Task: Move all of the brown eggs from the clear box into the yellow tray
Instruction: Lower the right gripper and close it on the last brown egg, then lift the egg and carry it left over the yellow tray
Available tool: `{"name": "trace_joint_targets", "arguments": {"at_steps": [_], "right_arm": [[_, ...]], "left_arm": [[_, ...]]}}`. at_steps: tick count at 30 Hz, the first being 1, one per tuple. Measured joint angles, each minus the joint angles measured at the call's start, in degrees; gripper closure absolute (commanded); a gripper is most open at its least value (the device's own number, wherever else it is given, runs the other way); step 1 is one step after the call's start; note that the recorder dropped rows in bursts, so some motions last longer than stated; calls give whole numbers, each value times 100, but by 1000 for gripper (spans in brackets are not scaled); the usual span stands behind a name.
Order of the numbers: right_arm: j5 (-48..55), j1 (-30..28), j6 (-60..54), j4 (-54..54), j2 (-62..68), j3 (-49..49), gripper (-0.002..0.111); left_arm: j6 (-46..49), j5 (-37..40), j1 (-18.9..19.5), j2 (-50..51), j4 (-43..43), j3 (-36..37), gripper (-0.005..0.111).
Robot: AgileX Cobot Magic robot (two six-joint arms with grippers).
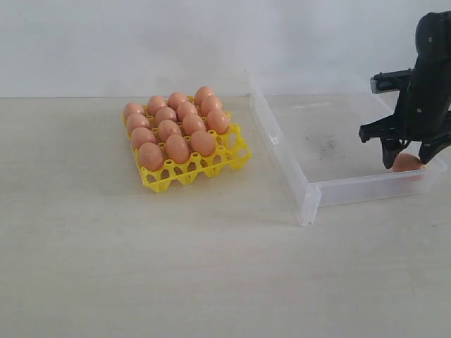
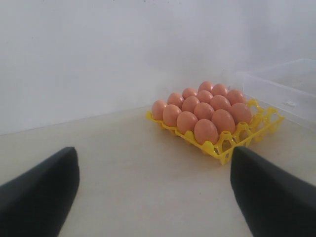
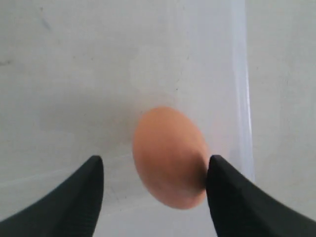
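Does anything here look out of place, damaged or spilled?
Nothing is broken or spilled. One brown egg lies alone in a corner of the clear box, inside the open right claw, apart from the eggs in the yellow tray. A faint dark smudge marks the box floor.

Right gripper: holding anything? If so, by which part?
Nothing is held. The right gripper stands open around a brown egg lying in the clear box; one finger touches the egg's side, the other stands apart.

Brown egg (image 3: 170,158) on the clear box (image 3: 98,74) floor, between the right gripper's (image 3: 155,168) spread fingers, touching one, clear of the other.
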Motion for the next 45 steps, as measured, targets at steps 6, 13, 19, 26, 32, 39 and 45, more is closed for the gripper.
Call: {"name": "trace_joint_targets", "arguments": {"at_steps": [6, 13, 19, 26, 32, 39, 45], "right_arm": [[-104, -148, 51, -9, 153, -113, 54], [-152, -304, -20, -32, 312, -113, 71], [-305, -304, -248, -32, 324, -113, 108], [-1447, -337, -903, 677, 336, -113, 108], [-3318, -296, -4060, 4277, 299, 283, 108], [-3530, -411, -10413, 9766, 442, 987, 108], [-347, -854, -12253, 10598, 819, 1061, 109]], "left_arm": [[0, 0, 0, 0, 0, 0, 29], [0, 0, 0, 0, 0, 0, 29], [0, 0, 0, 0, 0, 0, 29], [0, 0, 0, 0, 0, 0, 29], [0, 0, 0, 0, 0, 0, 29], [0, 0, 0, 0, 0, 0, 29], [0, 0, 0, 0, 0, 0, 29]]}}
